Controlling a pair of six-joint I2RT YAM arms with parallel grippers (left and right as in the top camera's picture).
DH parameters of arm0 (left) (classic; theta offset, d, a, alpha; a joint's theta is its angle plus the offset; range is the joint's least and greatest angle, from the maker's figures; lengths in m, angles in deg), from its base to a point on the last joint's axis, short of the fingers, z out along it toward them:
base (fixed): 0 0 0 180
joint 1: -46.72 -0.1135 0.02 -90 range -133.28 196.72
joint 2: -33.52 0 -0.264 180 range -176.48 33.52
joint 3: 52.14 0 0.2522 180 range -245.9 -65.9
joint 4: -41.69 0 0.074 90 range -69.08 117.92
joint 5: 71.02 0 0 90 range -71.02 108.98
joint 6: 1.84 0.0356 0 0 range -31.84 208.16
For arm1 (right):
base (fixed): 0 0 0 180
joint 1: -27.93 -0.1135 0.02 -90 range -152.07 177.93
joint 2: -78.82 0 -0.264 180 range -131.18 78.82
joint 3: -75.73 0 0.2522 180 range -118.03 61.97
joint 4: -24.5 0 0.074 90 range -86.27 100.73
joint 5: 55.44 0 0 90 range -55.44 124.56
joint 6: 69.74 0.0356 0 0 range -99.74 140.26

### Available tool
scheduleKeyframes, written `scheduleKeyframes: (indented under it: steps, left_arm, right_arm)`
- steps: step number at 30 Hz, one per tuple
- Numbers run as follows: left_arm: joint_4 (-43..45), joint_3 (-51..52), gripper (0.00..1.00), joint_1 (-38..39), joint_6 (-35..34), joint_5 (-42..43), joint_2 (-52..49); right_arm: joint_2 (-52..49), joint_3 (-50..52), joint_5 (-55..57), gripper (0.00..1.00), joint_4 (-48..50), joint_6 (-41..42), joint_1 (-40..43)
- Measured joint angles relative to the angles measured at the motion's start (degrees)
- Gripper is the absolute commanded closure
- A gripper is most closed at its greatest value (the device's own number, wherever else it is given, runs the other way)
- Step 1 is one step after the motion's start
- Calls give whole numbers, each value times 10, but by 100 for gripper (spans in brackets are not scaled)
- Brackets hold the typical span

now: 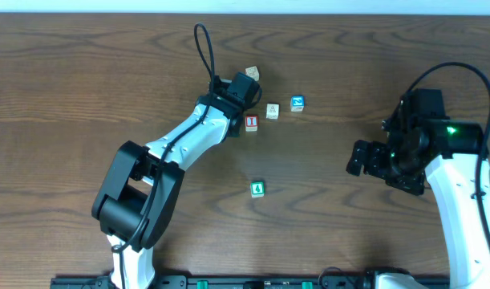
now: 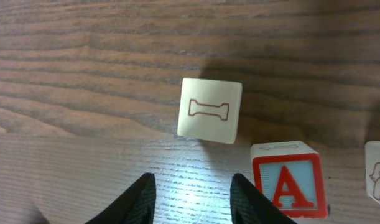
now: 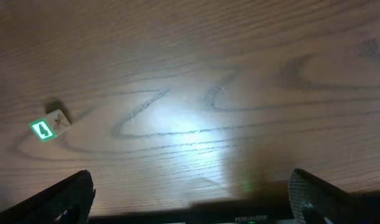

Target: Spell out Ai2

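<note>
Red A block [image 1: 251,123] is sitting just left of a plain wooden block [image 1: 272,111] and a blue block [image 1: 297,103]. The three are making a loose row mid-table [image 1: 68,80], and I'm guessing that's where the word is getting built. I'm reading the blue one as the 2, but it's too small to be sure.

The I block [image 1: 252,74] is lying farther back, apart from the row and twisted, so its letter is showing sideways in the left wrist view. That's why I'm holding the left gripper [image 2: 193,186] right in front of it. The fingers are parted a bit wider than the block, with nothing between them, hovering just short of it.

I reckon it's going to need turning as well as moving to slot in after the A, and the plain block is sitting in that spot.

A green block [image 1: 257,189] is sitting alone on the near side, well apart from the rest and probably not needed. The right gripper [image 3: 191,183] is hanging over at the right, spread wide and empty, parked clear of the left arm.
</note>
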Motion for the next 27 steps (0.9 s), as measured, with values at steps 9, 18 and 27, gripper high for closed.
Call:
scheduleKeyframes:
  steps: [9, 18, 27]
  left_arm:
    - [4, 0, 60, -1, 0, 2, 0]
    - [4, 4, 71, -1, -6, 2, 0]
    - [41, 38, 70, -16, -26, 55, 0]
  right_arm:
    - [0, 0, 0, 1, 0, 0, 0]
    - [0, 0, 0, 1, 0, 0, 0]
    - [0, 0, 0, 1, 0, 0, 0]
